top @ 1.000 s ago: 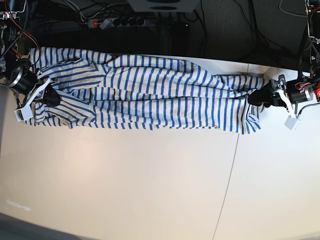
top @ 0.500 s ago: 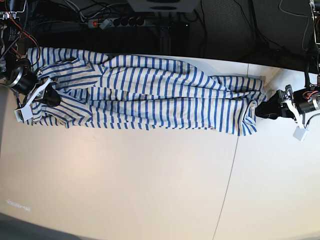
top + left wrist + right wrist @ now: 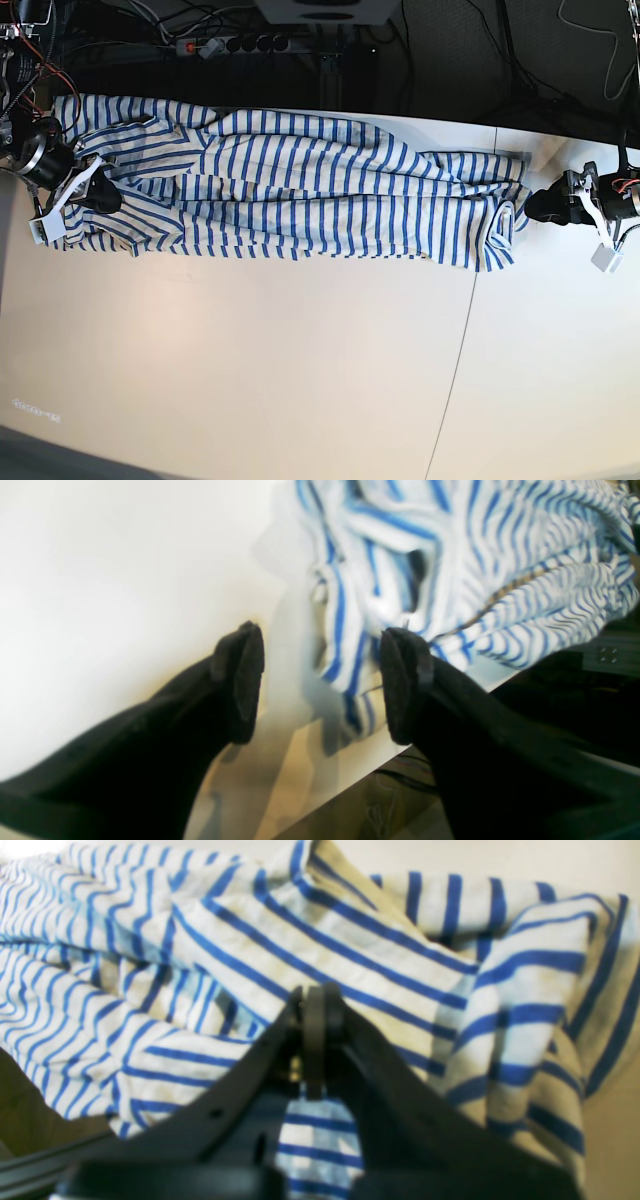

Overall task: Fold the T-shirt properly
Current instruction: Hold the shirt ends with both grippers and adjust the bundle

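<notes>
The T-shirt (image 3: 300, 185), cream-white with blue stripes, lies stretched in a long crumpled band along the back of the table. At its left end in the base view my right gripper (image 3: 103, 197) rests on the cloth. The right wrist view shows that gripper (image 3: 315, 1040) shut, with its pads together and the T-shirt (image 3: 350, 955) bunched around and under them. My left gripper (image 3: 537, 206) stands open just off the shirt's right end. In the left wrist view its black fingers (image 3: 245, 680) are wide apart, and the T-shirt (image 3: 500, 555) lies loose beyond them.
The white table (image 3: 250, 350) has a seam (image 3: 465, 330) running front to back on the right. Behind its back edge are a power strip (image 3: 235, 44), cables and dark equipment. The shirt's right end lies close to that back edge.
My left gripper, open, has drawn back to the right, away from the shirt's end, which has settled on the table. The right gripper has stayed put.
</notes>
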{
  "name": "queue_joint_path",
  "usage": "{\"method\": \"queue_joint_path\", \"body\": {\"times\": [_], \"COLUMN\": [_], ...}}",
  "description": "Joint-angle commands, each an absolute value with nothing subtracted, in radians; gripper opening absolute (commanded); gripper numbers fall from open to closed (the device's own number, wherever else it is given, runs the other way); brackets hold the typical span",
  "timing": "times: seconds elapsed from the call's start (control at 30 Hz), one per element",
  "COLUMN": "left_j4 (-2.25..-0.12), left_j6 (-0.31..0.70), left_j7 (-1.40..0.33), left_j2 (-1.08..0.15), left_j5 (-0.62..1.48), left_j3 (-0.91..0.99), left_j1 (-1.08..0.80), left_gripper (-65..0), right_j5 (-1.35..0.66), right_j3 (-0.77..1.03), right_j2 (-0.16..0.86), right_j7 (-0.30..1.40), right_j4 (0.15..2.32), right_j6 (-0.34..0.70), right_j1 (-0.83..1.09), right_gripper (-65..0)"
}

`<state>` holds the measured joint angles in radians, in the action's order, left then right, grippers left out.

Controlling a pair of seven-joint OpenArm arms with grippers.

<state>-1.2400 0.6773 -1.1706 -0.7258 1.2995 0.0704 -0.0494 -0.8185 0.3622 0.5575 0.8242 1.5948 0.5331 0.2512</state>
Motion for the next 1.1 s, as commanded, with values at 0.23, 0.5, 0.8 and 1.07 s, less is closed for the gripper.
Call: {"method": "queue_joint_path", "body": {"times": [0.23, 0.5, 0.8, 1.07], "left_j4": [-1.192, -1.192, -1.192, -1.192], "left_j6": [0.698, 0.698, 0.698, 0.698], "left_j7": [-1.172, -1.227, -1.234, -1.216], "left_j2": [-0.722, -0.704, -0.694, -0.633], "left_j5": [1.343, 1.458, 1.484, 1.458], "left_j3": [0.079, 0.079, 0.079, 0.079], "left_j1": [-0.034, -0.033, -0.033, -0.027], "left_gripper": [-25.5, -25.4, -25.5, -25.5], "right_j5": [-0.835, -0.837, -0.838, -0.838], "right_j3": [0.371, 0.371, 0.371, 0.371], "right_j2": [0.579, 0.579, 0.579, 0.579], "right_j7": [0.805, 0.805, 0.805, 0.805], "right_j4": [1.607, 1.607, 1.607, 1.607], "right_j6": [0.599, 0.599, 0.599, 0.599], "right_j1": [0.242, 0.242, 0.242, 0.242], "right_gripper": [-65.0, -65.0, -65.0, -65.0]}}
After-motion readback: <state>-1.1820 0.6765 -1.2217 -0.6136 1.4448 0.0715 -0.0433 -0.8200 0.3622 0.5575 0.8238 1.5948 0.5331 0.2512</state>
